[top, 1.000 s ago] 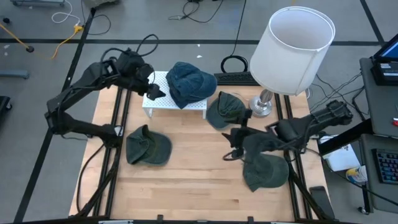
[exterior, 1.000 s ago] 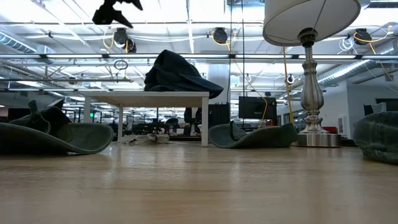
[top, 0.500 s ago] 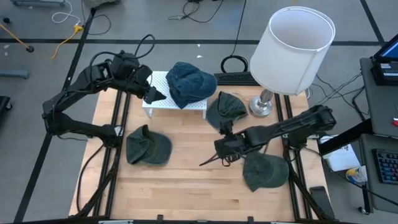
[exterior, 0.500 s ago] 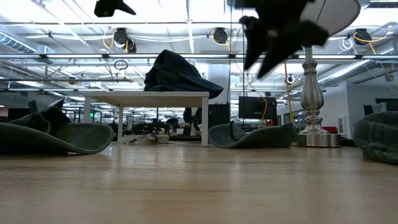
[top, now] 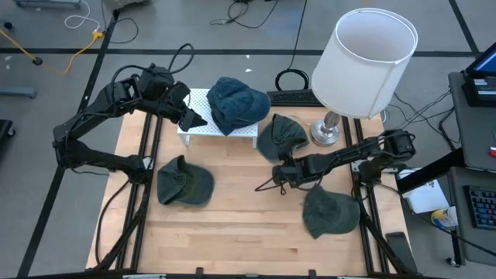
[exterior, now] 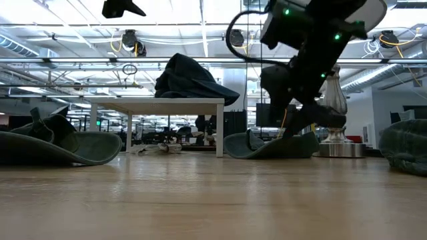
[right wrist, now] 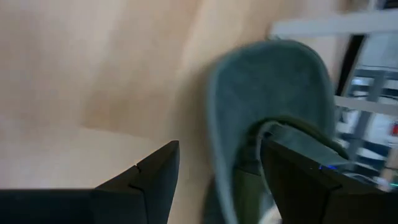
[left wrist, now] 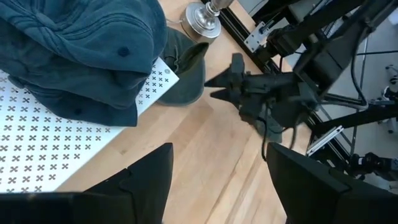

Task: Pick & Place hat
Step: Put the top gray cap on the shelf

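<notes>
A: From above, how far along is it?

B: One blue hat (top: 236, 103) already lies on the white stand (top: 198, 124); nothing else is on it. Three green hats remain on the table (top: 232, 225): one (top: 281, 136) just beside the stand near the lamp (top: 360, 58), one (top: 184, 183) in front of the stand, one (top: 331, 212) well away from it. My guess is the task is early.

A: The grippers?

B: The right gripper (top: 267, 186) hangs in front of the stand, near the lamp-side hat, fingers spread, carrying nothing. The left gripper (top: 191, 118) hovers over the stand's edge.

A: At table level?

B: The right arm (exterior: 310, 60) hangs above the lamp-side hat (exterior: 270, 145); the blue hat (exterior: 190, 81) rests on the stand (exterior: 157, 105).

A: Left wrist?

B: Its fingers (left wrist: 140, 180) are parted and empty, over the stand beside the blue hat (left wrist: 81, 56).

A: Right wrist?

B: Fingers (right wrist: 146, 180) apart, a green hat (right wrist: 270, 118) ahead, not yet gripped.
</notes>
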You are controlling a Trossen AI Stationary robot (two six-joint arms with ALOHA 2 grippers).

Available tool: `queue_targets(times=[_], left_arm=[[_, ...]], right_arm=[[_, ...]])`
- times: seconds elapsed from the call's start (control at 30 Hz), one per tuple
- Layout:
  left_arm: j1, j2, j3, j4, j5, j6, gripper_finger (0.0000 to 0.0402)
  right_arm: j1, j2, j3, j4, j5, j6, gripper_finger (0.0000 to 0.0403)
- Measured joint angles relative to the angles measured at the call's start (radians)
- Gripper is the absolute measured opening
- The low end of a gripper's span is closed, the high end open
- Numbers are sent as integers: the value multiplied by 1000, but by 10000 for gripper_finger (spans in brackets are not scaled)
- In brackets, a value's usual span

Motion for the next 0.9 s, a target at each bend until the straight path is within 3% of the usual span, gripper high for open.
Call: queue_targets(times=[0.47,0.6,0.8,0.9], left_arm=[[1,0,0,0,6,-37,264],[1,0,0,0,6,-55,265],[1,0,0,0,5,-38,248],[1,0,0,0,4,-23,240]], right_arm=[[-142,0,-90,229,-80,-254,201],[-157,0,-116,244,-127,-260,151],[-146,0,-140,254,-121,-271,20],[-110,0,-140,252,-99,-245,14]])
